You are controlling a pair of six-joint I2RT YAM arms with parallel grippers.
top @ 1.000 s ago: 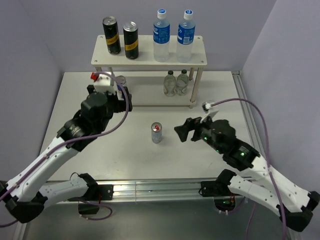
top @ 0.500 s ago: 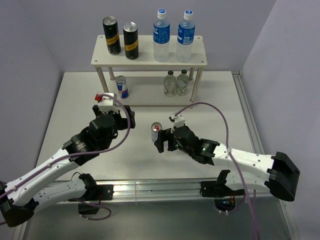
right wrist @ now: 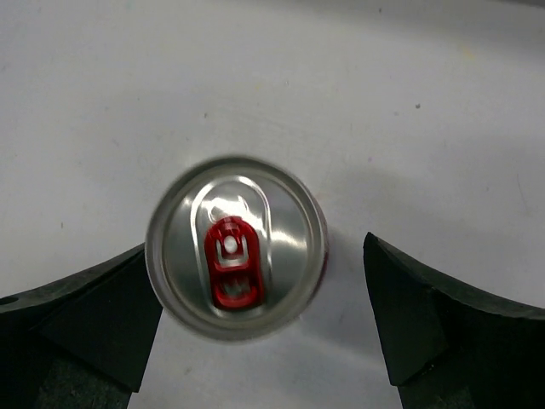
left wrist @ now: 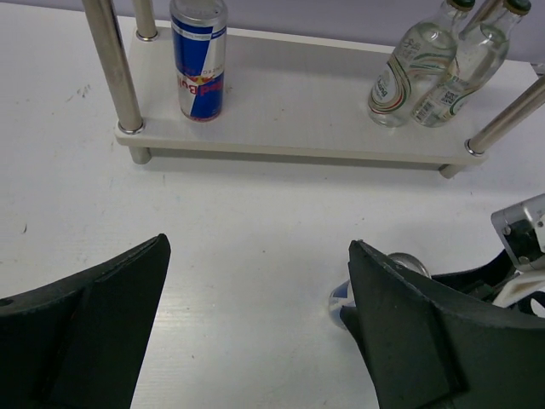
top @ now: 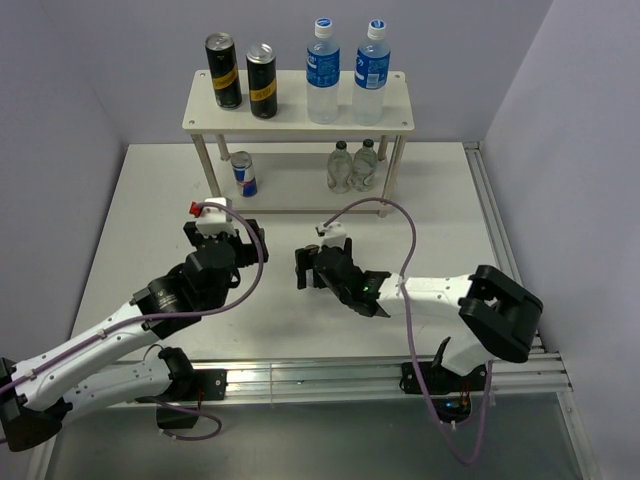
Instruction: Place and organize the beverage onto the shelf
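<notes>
The cream shelf (top: pixel 295 112) stands at the back. Its top board holds two black-and-gold cans (top: pixel 222 72) and two water bottles (top: pixel 323 72). One blue-and-silver can (top: pixel 243 173) stands on the lower board (left wrist: pixel 298 111), also seen in the left wrist view (left wrist: pixel 198 58). The second slim can (right wrist: pixel 236 247) stands upright on the table, seen from above with its red tab. My right gripper (right wrist: pixel 254 247) is open around it; the left finger is close to it and the right finger stands apart. My left gripper (left wrist: pixel 258 247) is open and empty, left of that can.
Two small clear glass bottles (top: pixel 352 165) stand on the right of the lower board, also in the left wrist view (left wrist: pixel 426 72). Purple cables loop above both arms. The right gripper (top: pixel 312 268) and left gripper (top: pixel 240 232) are close together at the table's middle.
My right arm has swung left and come down over the can on the table. My left arm has drawn back from the shelf, leaving the blue-and-silver can on the lower board.
</notes>
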